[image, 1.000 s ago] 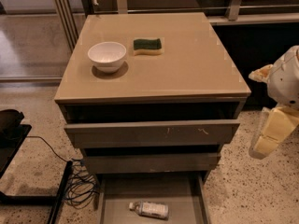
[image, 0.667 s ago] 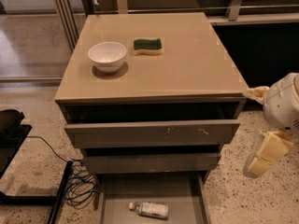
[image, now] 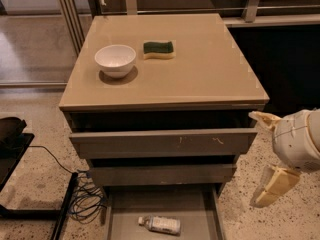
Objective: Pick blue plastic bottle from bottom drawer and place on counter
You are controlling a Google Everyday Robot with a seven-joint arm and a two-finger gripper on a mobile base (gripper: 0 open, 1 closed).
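Observation:
The blue plastic bottle (image: 161, 224) lies on its side on the floor of the open bottom drawer (image: 125, 206), white cap to the left. The counter (image: 210, 69) is the glossy beige top of the cabinet. My gripper (image: 256, 159) hangs off the cabinet's right side, level with the two upper drawers. Its cream fingers (image: 274, 185) are spread apart with nothing between them. It is well above and to the right of the bottle.
A white bowl (image: 115, 60) and a green-topped sponge (image: 158, 49) sit on the counter's back left. The two upper drawers (image: 160, 143) stick out slightly. Cables (image: 85, 199) and a dark base (image: 12, 149) lie on the floor at the left.
My gripper has moved down and slightly left, closer to the cabinet's right side. The bottle, bowl and sponge have not moved.

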